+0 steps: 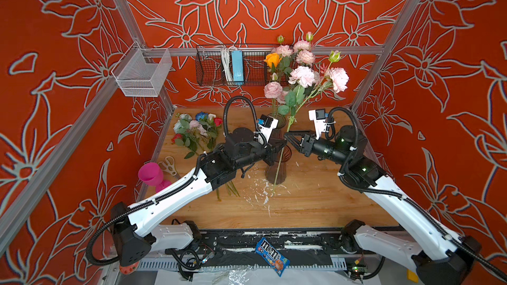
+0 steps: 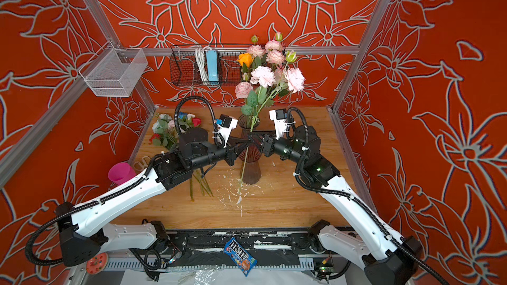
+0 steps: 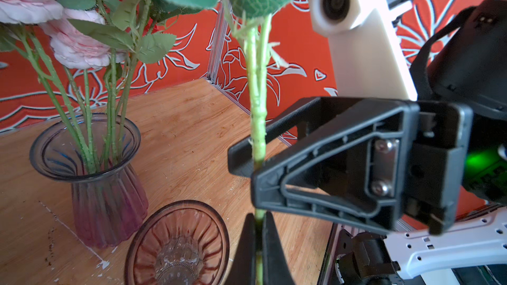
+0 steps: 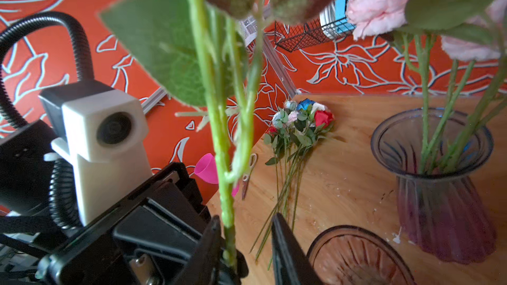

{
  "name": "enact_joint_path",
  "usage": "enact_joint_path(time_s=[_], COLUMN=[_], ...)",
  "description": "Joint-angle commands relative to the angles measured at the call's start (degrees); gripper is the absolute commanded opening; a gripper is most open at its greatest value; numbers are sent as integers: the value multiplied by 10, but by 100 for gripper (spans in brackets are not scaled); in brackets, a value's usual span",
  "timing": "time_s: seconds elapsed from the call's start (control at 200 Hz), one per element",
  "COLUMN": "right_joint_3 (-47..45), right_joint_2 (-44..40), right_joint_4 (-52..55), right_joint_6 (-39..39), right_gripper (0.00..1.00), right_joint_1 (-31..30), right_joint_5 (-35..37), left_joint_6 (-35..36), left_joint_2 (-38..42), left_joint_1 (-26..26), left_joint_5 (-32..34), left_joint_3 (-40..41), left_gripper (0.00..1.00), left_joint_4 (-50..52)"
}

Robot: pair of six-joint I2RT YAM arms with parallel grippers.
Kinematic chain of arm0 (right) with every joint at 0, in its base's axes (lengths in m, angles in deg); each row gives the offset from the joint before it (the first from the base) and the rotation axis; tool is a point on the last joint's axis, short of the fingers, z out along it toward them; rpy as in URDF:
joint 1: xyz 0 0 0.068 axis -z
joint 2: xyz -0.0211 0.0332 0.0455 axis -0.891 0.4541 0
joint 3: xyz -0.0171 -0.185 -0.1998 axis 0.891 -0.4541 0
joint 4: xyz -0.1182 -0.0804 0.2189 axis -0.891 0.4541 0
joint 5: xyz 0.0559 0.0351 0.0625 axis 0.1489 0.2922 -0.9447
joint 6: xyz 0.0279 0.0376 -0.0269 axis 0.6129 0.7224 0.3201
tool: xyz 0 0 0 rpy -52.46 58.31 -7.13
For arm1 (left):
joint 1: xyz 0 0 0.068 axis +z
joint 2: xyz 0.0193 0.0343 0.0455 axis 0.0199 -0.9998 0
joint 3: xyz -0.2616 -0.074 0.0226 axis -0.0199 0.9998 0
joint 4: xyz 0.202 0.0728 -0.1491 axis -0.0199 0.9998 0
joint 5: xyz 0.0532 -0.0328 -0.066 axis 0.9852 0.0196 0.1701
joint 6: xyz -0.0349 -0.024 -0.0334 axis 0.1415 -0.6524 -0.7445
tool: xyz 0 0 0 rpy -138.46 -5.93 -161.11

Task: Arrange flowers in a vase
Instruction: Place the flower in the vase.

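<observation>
Clamping a long green stem (image 3: 256,105) between the left jaws, pressed tight on it, plain only in the left wrist view, just beneath the right jaws straddling the same stem. Seen only in the right wrist view: right jaws parted, not gripping, with the stem touching one finger (image 4: 208,248) and clear space before the other. Shown in both top views yet cut off in both wrist views: the stem's lower end (image 1: 274,190), hanging below both pairs of jaws, crossing in front of the amber vase (image 1: 270,175) and reaching toward the worktop (image 1: 315,201). Standing just behind the jaws, a purple-tinted vase (image 3: 107,201) holding stems of pink blooms (image 3: 79,47). Lying well apart from both pairs of jaws, out past the left arm's wrist, a loose bunch of flowers (image 4: 299,124) flat on the worktop. Cannot tell which bloom tops the held stem: blocked by blurred leaves in the wrist views, lost among crossing stems above the jaws in the top views.
</observation>
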Motion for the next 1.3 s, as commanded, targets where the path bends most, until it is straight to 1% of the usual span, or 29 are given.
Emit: enact_joint_path(time_s=[0.0, 0.19, 0.235, 0.34, 0.415, 0.45, 0.47, 0.54, 0.57, 0.605, 0.62, 0.685, 0.771, 0.861, 0.946, 1.001, 1.021, 1.101, 1.296], right_joint_3=[15, 23, 22, 23, 26, 29, 31, 41, 45, 50, 51, 59, 71, 88, 108, 121, 124, 138, 169], right_joint_2=[6, 22, 24, 27, 27, 27, 27, 27, 27, 26, 26, 24, 31, 39, 46, 48, 49, 49, 46], right_joint_4=[-28, -32, -38, -37, -32, -26, -23, -4, 3, 8, 11, 20, 25, 31, 42, 54, 57, 72, 106], right_joint_6=[9, 11, 14, 10, 6, 2, -1, -13, -17, -22, -24, -31, -38, -41, -49, -58, -60, -72, -102], right_gripper=[28, 17, 10, 1, 0, 0, 0, 0, 0, 0, 0, 0, 0, 0, 0, 0, 0, 0, 0], right_joint_1=[-4, -3, -4, -4, -4, -4, -4, -4, -4, -4, -4, -4, -4, -4, -4, -4, -4, -4, -3], right_joint_5=[-1, -8, -10, -11, -5, 1, 2, 10, 13, 15, 16, 31, 39, 47, 54, 58, 62, 74, 100], left_joint_6=[10, 15, 17, 17, 19, 20, 21, 23, 23, 22, 21, 24, 25, 29, 31, 31, 31, 25, -17], left_joint_2=[-6, -6, -8, -6, -3, -1, 0, 8, 14, 21, 26, 44, 74, 99, 124, 137, 158, 191, 256], left_joint_1=[-3, -3, -3, -3, -3, -3, -3, -3, -3, -3, -3, -3, -3, -3, -3, -3, -3, -3, -3], left_joint_5=[-10, -14, -14, -11, -13, -11, -10, -5, -1, 5, 9, 14, 25, 41, 57, 71, 78, 114, 237], left_joint_3=[-10, -5, -5, -2, 4, 7, 9, 16, 22, 32, 36, 50, 67, 82, 88, 96, 100, 116, 156], left_gripper=[0, 0, 0, 0, 0, 5, 12, 24, 34, 48, 52, 53, 65, 69, 77, 79, 79, 82, 87], left_joint_4=[-23, -25, -24, -23, -27, -27, -28, -27, -30, -36, -38, -40, -41, -43, -22, -10, -7, 14, 106])
